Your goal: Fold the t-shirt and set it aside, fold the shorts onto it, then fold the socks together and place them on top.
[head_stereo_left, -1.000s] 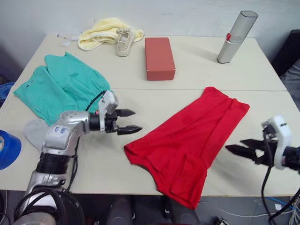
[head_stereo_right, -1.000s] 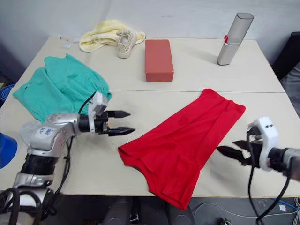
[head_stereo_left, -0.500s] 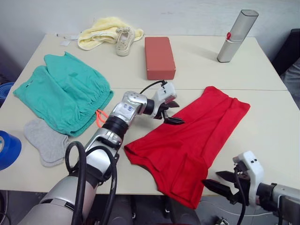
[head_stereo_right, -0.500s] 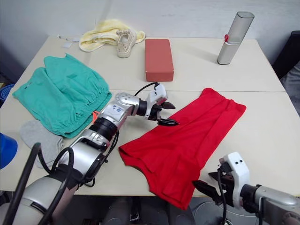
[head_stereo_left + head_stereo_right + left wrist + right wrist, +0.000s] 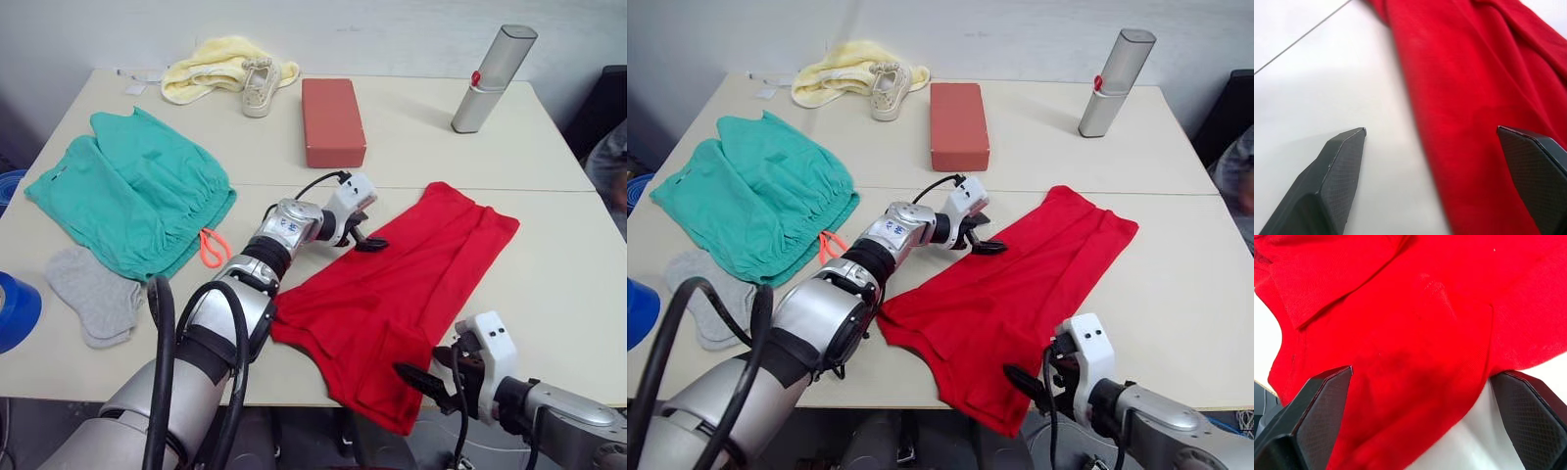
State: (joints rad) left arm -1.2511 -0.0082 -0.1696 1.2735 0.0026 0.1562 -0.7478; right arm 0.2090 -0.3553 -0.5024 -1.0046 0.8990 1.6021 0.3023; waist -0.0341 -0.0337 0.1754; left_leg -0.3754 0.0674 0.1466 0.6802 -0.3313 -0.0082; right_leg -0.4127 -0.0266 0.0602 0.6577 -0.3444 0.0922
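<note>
The red t-shirt [image 5: 411, 279] lies folded lengthwise, slanting across the near right of the table, its lower end hanging over the front edge. My left gripper [image 5: 366, 233] is open at the tee's upper left edge, one finger over the table and one over the cloth [image 5: 1464, 98]. Down at the front edge, my right gripper [image 5: 416, 373] is open too, spread wide around the tee's near corner [image 5: 1420, 357]. The teal shorts [image 5: 127, 191] lie spread at the left with an orange drawstring [image 5: 211, 249]. The grey socks [image 5: 93, 296] lie just in front of them.
At the back stand a brick-red box [image 5: 333, 119], a silver cylinder case [image 5: 493, 76], and a pale yellow cloth [image 5: 206, 65] with a small beige shoe [image 5: 260, 86]. A blue object [image 5: 15, 311] sits at the left front edge. A seam [image 5: 549, 190] crosses the table.
My left arm swung from beside the shorts across to the tee's upper left edge. My right gripper moved from right of the tee down to its near corner. Both stayed open.
</note>
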